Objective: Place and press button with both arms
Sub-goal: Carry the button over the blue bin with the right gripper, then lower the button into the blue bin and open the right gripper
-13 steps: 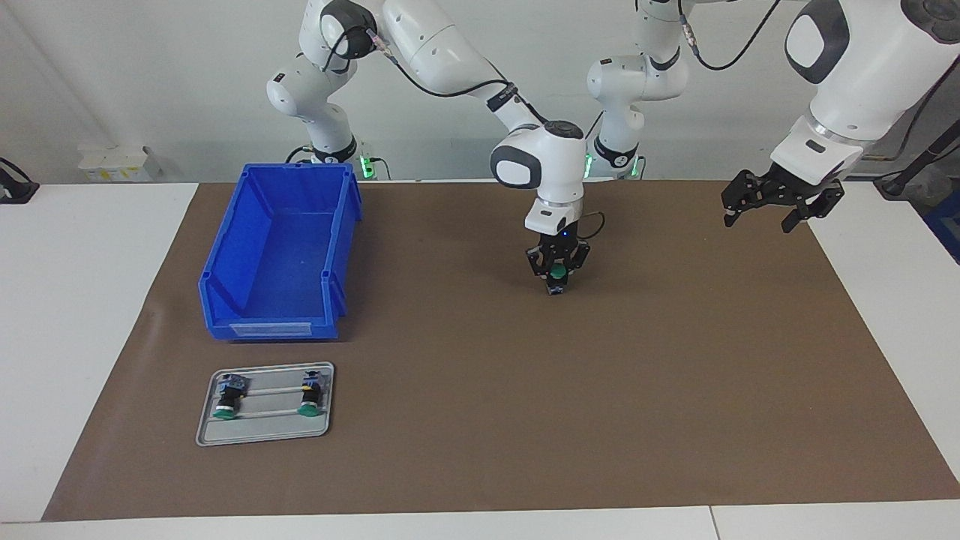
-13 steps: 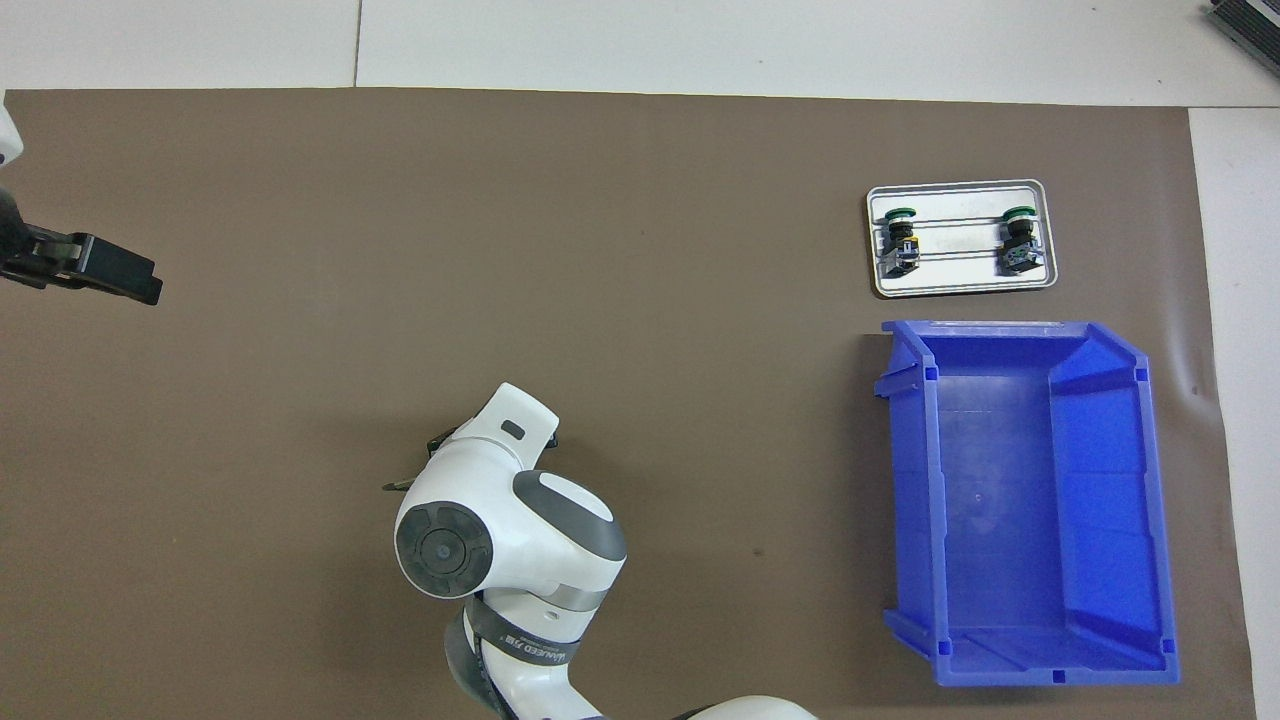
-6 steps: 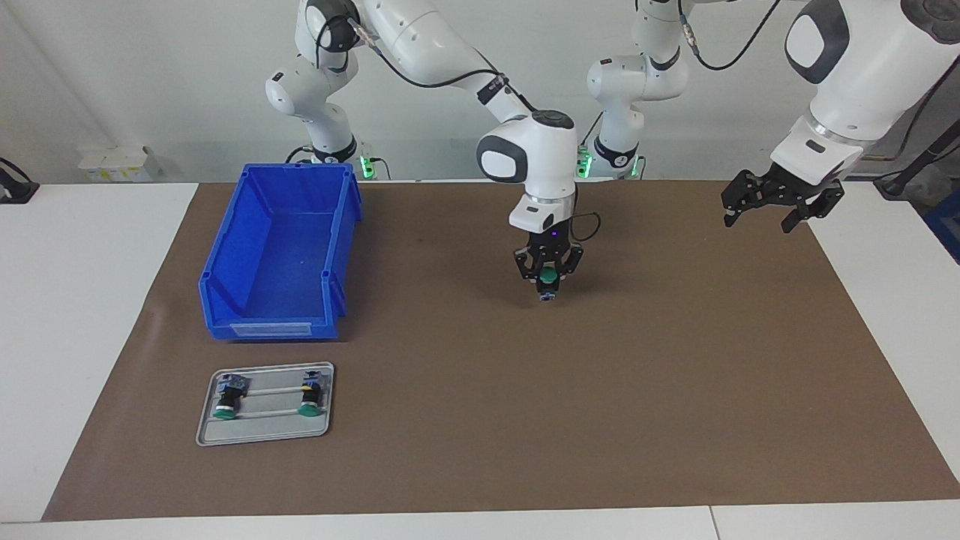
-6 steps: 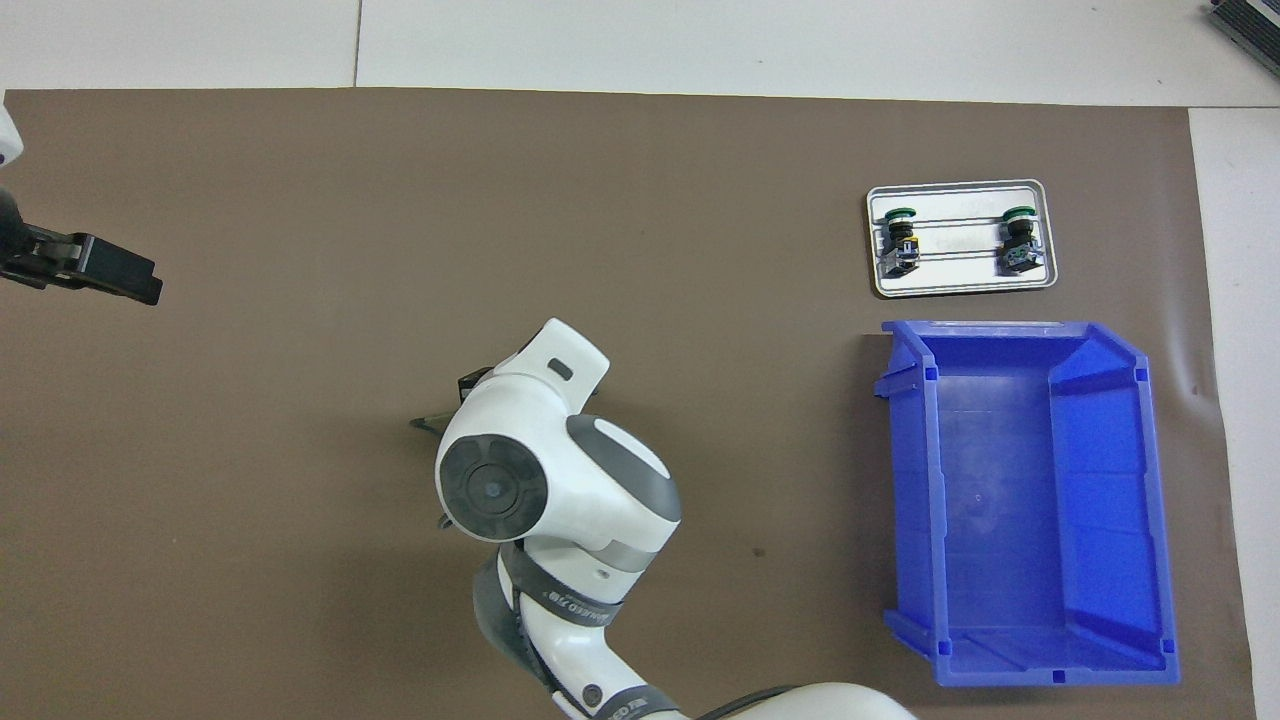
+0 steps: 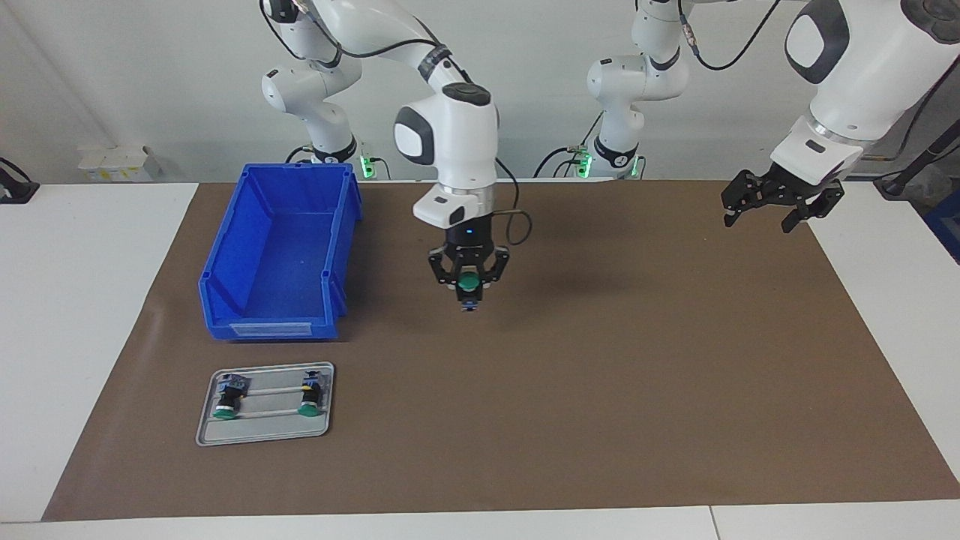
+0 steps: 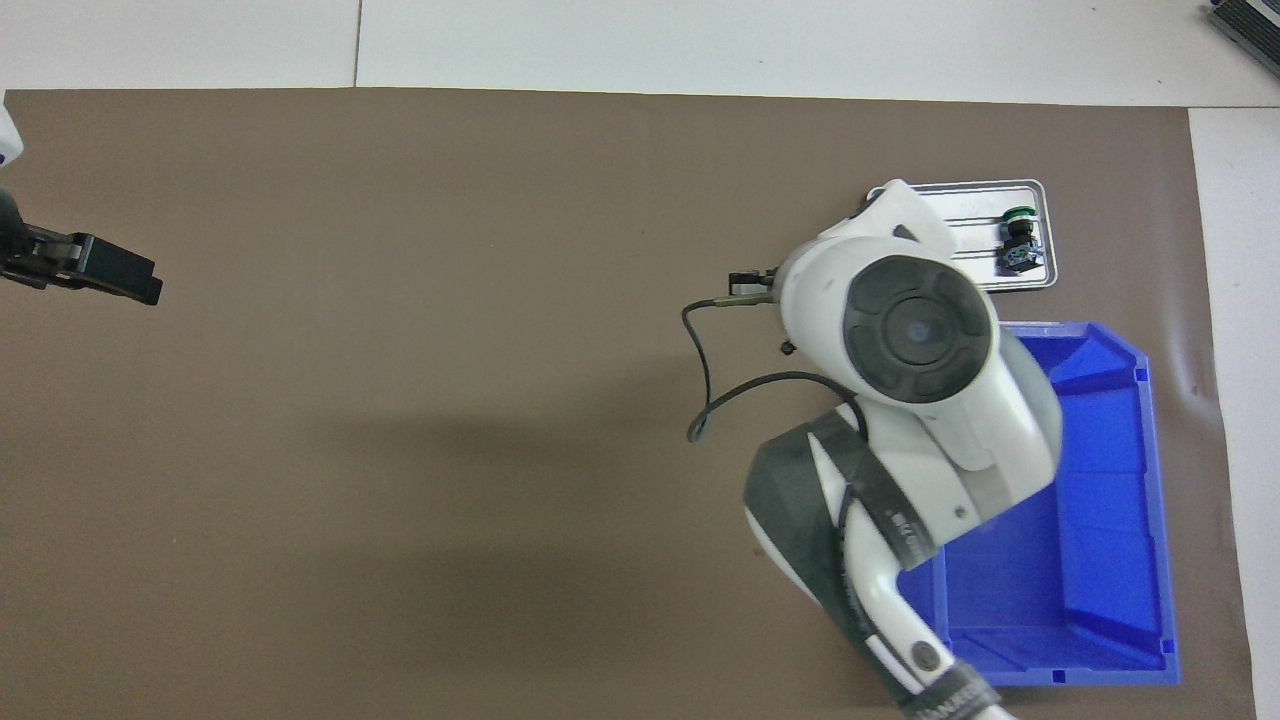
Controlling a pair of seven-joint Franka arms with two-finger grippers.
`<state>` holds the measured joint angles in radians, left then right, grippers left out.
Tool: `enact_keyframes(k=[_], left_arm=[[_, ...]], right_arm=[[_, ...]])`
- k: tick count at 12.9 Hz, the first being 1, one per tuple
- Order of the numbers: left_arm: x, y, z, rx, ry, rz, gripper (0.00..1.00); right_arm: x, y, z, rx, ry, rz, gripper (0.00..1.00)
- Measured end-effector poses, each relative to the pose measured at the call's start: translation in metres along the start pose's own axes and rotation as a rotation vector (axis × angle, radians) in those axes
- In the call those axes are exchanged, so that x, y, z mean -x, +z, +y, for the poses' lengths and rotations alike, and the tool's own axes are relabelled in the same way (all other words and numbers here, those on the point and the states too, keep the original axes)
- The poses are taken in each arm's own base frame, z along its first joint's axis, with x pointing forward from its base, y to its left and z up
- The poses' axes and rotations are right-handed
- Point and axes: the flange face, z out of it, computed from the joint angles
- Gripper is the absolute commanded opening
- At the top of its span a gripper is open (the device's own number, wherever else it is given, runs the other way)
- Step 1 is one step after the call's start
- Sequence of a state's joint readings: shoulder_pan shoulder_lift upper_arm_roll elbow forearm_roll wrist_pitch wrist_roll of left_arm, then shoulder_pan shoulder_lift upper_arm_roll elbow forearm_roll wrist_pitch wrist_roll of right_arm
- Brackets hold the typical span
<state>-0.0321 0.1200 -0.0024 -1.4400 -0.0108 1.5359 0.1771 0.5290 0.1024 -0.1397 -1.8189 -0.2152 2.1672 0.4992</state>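
My right gripper [image 5: 469, 291] is shut on the button [image 5: 469, 282], whose green cap faces the facing camera and whose body hangs below it. It holds the button in the air over the brown mat [image 5: 600, 390], beside the blue bin [image 5: 277, 247] toward the left arm's end of the table. In the overhead view the right arm's wrist [image 6: 915, 335] hides this gripper and the button. My left gripper [image 5: 757, 219] is open and empty, raised over the mat's edge at the left arm's end. One of its fingers [image 6: 115, 275] shows in the overhead view.
A grey tray [image 5: 262, 433] lies on the mat, farther from the robots than the bin, and holds two more green-capped buttons [image 5: 225, 409] [image 5: 307, 405]. In the overhead view the right arm covers part of the tray [image 6: 1040, 275] and the bin [image 6: 1110, 480].
My right arm has carried the button from over the middle of the mat toward the blue bin and well higher. The left arm has not moved.
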Motion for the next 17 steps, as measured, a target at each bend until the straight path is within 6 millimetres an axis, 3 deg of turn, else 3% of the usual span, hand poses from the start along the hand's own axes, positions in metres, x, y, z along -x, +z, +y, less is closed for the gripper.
enact_keyframes(k=[3,5,6,9,13,17], left_arm=[[0.0,0.0,0.0,0.0,0.0,0.0,1.0],[0.0,0.0,0.0,0.0,0.0,0.0,1.0],[0.0,0.0,0.0,0.0,0.0,0.0,1.0],[0.0,0.0,0.0,0.0,0.0,0.0,1.0],[0.0,0.0,0.0,0.0,0.0,0.0,1.0],[0.0,0.0,0.0,0.0,0.0,0.0,1.0]], right_arm=[[0.01,-0.019,0.107,0.003,-0.039,-0.084,0.0],[0.031,-0.008,0.164,0.006,-0.044,-0.124,0.0],[0.045,0.005,0.181,-0.008,-0.036,-0.126,0.0],[0.09,0.05,0.2,-0.049,-0.014,-0.106,0.0],[0.133,0.102,0.235,-0.051,-0.043,-0.063,0.0],[0.171,0.137,0.233,-0.058,-0.046,-0.045,0.0]])
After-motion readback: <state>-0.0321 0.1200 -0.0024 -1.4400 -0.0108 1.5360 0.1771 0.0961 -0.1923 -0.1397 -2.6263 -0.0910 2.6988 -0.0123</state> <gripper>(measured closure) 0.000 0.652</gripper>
